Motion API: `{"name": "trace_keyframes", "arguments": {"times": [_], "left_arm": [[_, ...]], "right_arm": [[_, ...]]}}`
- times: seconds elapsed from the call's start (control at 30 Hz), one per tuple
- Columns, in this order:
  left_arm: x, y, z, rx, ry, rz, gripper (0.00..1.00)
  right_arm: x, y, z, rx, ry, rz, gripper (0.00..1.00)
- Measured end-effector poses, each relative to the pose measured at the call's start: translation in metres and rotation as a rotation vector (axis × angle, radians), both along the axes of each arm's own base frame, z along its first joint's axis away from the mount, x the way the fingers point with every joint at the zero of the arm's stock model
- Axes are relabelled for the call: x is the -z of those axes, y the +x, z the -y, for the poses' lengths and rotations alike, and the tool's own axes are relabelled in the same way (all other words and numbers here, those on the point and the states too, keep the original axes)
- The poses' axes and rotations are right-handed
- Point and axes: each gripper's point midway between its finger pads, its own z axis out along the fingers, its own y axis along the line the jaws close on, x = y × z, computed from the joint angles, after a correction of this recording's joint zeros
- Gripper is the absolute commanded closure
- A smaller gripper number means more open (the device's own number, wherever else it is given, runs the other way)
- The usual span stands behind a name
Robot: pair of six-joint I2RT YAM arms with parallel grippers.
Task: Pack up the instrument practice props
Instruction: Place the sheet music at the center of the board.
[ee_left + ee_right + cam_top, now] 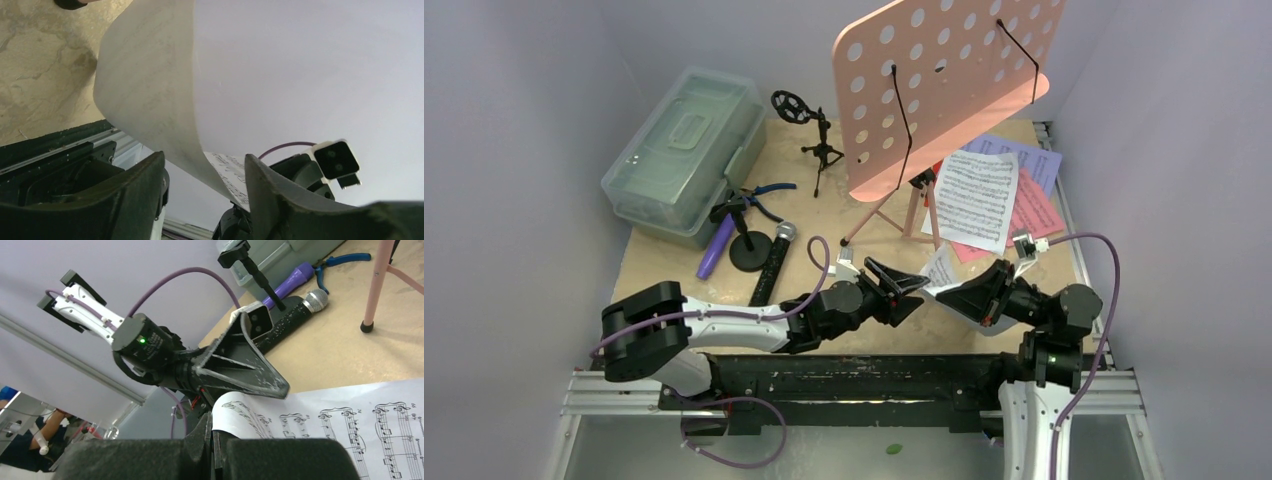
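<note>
White sheet-music page (325, 425) held above counter (654, 265) at 6 o'clock, curled. Right pincer (212, 440) clamped on page edge; left pincer (204, 167) apart, straddling curl. Risks: crease if nipped on bend; tear if arms pull opposite ways; slip from thin edge hold.

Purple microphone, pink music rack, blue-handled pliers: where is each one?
purple microphone (716, 250), top view, its purple barrel
pink music rack (954, 110), top view, its perforated plate
blue-handled pliers (776, 187), top view, one blue handle
</note>
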Motion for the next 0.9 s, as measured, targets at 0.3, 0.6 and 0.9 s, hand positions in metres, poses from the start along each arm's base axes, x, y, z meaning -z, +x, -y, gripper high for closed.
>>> {"name": "trace_keyframes", "arguments": {"times": [0.3,0.6,0.9], "left_arm": [[0.002,-0.005,0.000,0.029,-0.048,0.003,1.00],[-0.012,-0.004,-0.001,0.044,-0.078,0.062,1.00],[-0.030,-0.009,-0.030,0.040,-0.006,0.260,1.00]], "right_arm": [[-0.005,-0.011,-0.001,-0.017,-0.073,0.062,1.00],[-0.021,-0.025,-0.003,-0.063,-0.150,0.161,0.54],[-0.051,-0.044,-0.006,-0.140,-0.234,0.382,0.01]]}}
